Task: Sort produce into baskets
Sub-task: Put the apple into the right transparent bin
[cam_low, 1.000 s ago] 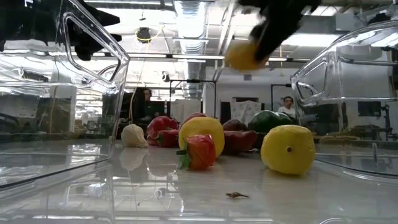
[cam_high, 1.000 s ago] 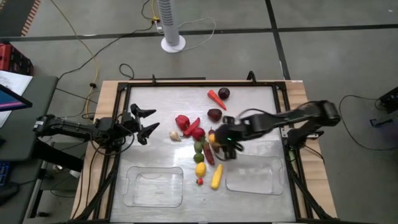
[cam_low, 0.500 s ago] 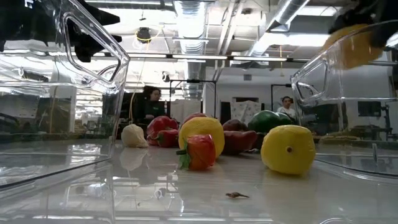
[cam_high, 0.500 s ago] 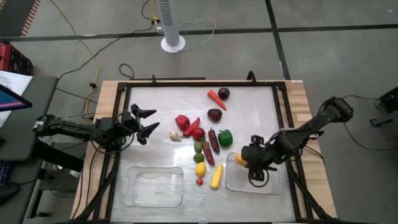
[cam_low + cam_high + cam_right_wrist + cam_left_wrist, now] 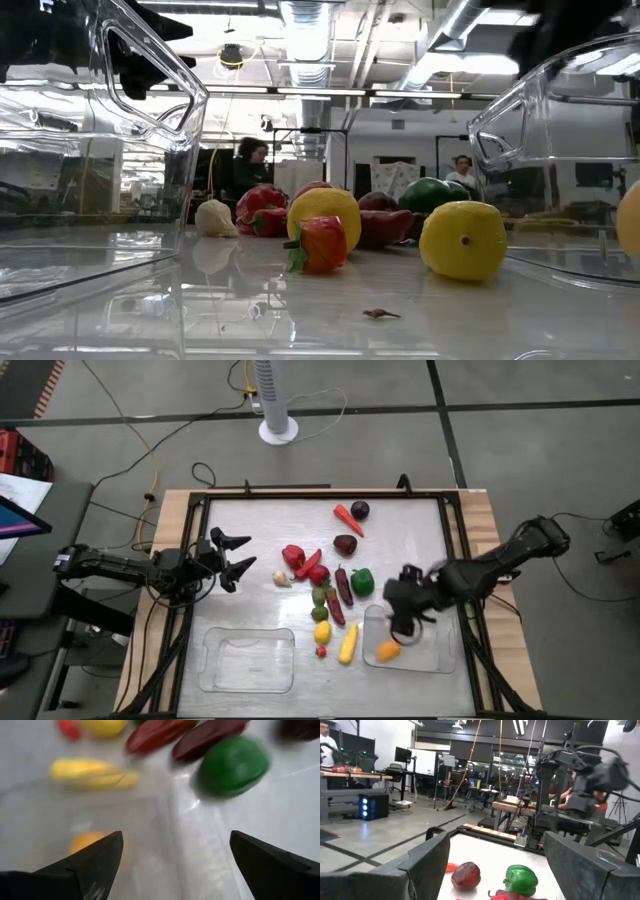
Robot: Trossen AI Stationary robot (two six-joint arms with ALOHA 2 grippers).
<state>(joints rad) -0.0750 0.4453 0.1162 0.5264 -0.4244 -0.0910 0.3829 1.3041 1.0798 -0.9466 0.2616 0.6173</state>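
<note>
The produce lies in a loose pile at the table's middle: a green pepper [image 5: 362, 581], a red pepper [image 5: 293, 555], garlic [image 5: 283, 578], a lemon [image 5: 322, 631], corn [image 5: 348, 644], a carrot [image 5: 348, 518] and plums [image 5: 345, 544]. An orange-yellow fruit [image 5: 388, 651] lies on the floor of the right clear basket [image 5: 432, 656]; it also shows in the right wrist view [image 5: 87, 840]. The left basket [image 5: 247, 660] holds nothing. My right gripper [image 5: 398, 618] is open and empty over the right basket's far left part [image 5: 175, 865]. My left gripper [image 5: 243, 556] is open and empty at the table's left edge.
Black frame rails [image 5: 455, 550] run along the table's edges. The corn [image 5: 95, 772] lies just outside the right basket's left wall. A small red piece [image 5: 321, 651] lies between the baskets. Bare table shows at the far left [image 5: 250, 515]. People show in the room beyond [image 5: 250, 160].
My right gripper has carried the orange-yellow fruit from above the pile toward the table's near right, over the right basket, and let it go. The fruit now lies in the basket, and the gripper has drawn back a little toward the far edge.
</note>
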